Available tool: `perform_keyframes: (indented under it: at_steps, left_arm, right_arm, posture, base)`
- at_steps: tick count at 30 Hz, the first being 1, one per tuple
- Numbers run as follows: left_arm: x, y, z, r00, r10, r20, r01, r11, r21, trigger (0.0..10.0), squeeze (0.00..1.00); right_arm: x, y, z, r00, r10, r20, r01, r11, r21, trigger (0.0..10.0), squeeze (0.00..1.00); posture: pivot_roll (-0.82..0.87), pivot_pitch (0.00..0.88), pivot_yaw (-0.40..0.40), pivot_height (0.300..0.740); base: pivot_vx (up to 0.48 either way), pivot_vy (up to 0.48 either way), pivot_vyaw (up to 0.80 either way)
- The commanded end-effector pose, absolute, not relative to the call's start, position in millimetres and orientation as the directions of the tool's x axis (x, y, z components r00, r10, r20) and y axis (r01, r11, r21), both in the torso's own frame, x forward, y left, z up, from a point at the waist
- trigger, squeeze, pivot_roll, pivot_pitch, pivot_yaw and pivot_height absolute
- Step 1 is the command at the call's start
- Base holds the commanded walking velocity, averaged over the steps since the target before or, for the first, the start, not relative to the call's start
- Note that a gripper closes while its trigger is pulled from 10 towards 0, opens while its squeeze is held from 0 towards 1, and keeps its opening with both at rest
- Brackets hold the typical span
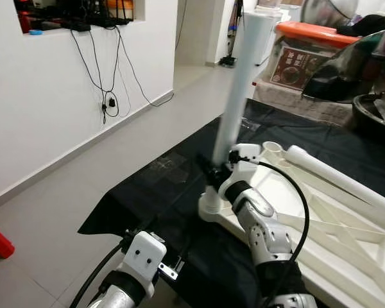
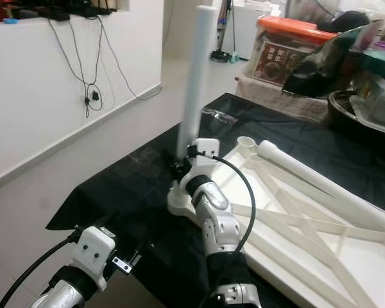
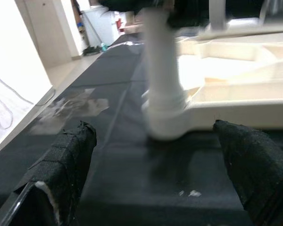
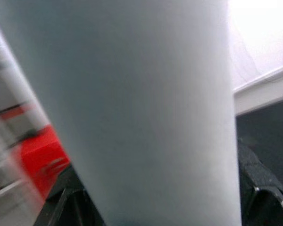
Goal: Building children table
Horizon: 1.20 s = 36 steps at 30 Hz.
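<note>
Right gripper (image 1: 213, 172) closed around white table leg (image 1: 239, 90) just above corner socket (image 1: 212, 204) of upturned tabletop (image 2: 289, 218). Leg's long axis near upright, seated in socket. Left gripper (image 3: 155, 183) spread wide, empty, facing socket, farther off.

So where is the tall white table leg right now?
The table leg stands nearly upright in the near corner socket of the upside-down white tabletop, on the black cloth, with the right gripper shut on it low down.
</note>
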<state>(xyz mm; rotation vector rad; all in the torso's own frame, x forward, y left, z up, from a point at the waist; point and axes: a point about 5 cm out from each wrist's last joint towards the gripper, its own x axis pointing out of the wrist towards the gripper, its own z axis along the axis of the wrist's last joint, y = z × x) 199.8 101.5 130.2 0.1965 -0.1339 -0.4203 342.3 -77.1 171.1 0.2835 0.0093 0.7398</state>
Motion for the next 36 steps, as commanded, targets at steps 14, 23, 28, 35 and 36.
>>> perform_keyframes:
  at_steps: [14, 23, 28, 35, 36]
  left_arm:
    - [199.1, 101.4, 125.5, 0.909, -0.413, 0.060, 0.392, 0.895, 0.213, 10.0, 0.00]
    - [198.5, 101.3, 125.1, 0.910, -0.411, 0.058, 0.391, 0.896, 0.212, 10.0, 0.00]
    - [198.1, 101.1, 124.4, 0.909, -0.412, 0.056, 0.392, 0.895, 0.211, 10.0, 0.00]
    - [197.4, 101.9, 123.5, 0.908, -0.415, 0.054, 0.396, 0.894, 0.210, 10.0, 0.00]
    - [197.4, 101.9, 123.5, 0.908, -0.415, 0.054, 0.396, 0.894, 0.210, 10.0, 0.00]
  right_arm:
    - [340.3, -45.0, 181.7, 0.086, 0.995, -0.049, -0.986, 0.092, 0.135, 10.0, 0.00]
    - [334.4, -36.0, 175.1, 0.024, 0.999, -0.034, -0.992, 0.028, 0.126, 0.0, 0.00]
    - [345.0, -36.8, 167.6, 0.273, 0.961, -0.036, -0.957, 0.275, 0.097, 0.0, 0.00]
    - [367.8, -65.8, 167.6, 0.774, 0.633, 0.014, -0.631, 0.770, 0.096, 0.0, 0.00]
    - [367.8, -65.8, 167.6, 0.774, 0.633, 0.014, -0.631, 0.770, 0.096, 0.0, 0.00]
  posture:
    - [0.26, 0.000, -0.121, 0.740]
    - [0.26, 0.000, -0.121, 0.740]
    - [0.25, 0.000, -0.123, 0.740]
    - [0.25, 0.000, -0.115, 0.740]
    - [0.25, 0.000, -0.115, 0.740]
  base:
    - [0.000, 0.000, 0.00]
    - [0.000, 0.000, 0.00]
    - [0.000, 0.000, 0.00]
    - [0.000, 0.000, 0.00]
    - [0.000, 0.000, 0.00]
